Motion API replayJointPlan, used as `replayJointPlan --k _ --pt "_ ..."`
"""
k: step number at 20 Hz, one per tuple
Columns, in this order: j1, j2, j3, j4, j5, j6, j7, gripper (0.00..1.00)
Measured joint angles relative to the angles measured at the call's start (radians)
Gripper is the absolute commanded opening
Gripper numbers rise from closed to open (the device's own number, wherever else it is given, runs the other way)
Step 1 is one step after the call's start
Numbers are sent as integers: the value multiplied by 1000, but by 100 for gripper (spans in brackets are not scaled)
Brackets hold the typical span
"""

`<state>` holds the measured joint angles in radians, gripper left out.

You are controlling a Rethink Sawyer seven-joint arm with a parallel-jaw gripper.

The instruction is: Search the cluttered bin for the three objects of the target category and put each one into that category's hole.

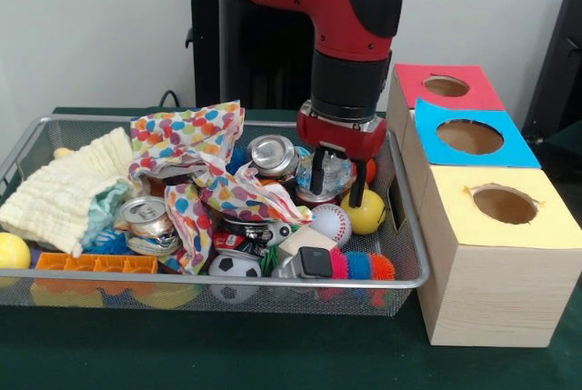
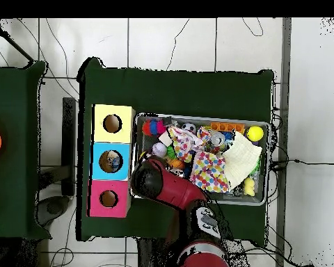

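The silver wire-mesh bin [image 1: 227, 278] is full of clutter; it also shows in the overhead view [image 2: 204, 117]. My gripper [image 1: 337, 192] is lowered into the bin's right end, its fingers on either side of a crumpled clear plastic bottle [image 1: 331, 172]. Two silver cans [image 1: 273, 154] [image 1: 145, 215] lie among the clutter. Three wooden boxes with holes stand to the right: red [image 1: 446, 86], blue [image 1: 470, 135], yellow [image 1: 505, 204]. In the overhead view the red arm [image 2: 163, 184] hides the gripper, and something lies inside the blue box's hole [image 2: 113, 161].
A polka-dot cloth [image 1: 195, 149] and a cream cloth [image 1: 68, 190] cover much of the bin. A baseball [image 1: 332, 222], a yellow ball [image 1: 366, 215], a soccer ball [image 1: 235, 267], an orange tray [image 1: 95, 264] and a spiky toy [image 1: 364, 267] lie near the front rim.
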<state>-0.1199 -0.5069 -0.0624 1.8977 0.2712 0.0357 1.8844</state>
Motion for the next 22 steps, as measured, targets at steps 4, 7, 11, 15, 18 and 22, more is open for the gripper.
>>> replayJointPlan --k 4,7,11,15,18,22 --pt "-2 21 0 -1 -7 -1 0 100" --pt "-5 24 -1 -11 -12 0 0 100" --pt "-3 25 -5 -17 -21 0 0 100" --pt "4 25 -13 -17 -25 0 0 100" --pt "18 20 -26 -17 -25 8 0 100" --pt "35 4 -38 -16 -25 46 0 100"
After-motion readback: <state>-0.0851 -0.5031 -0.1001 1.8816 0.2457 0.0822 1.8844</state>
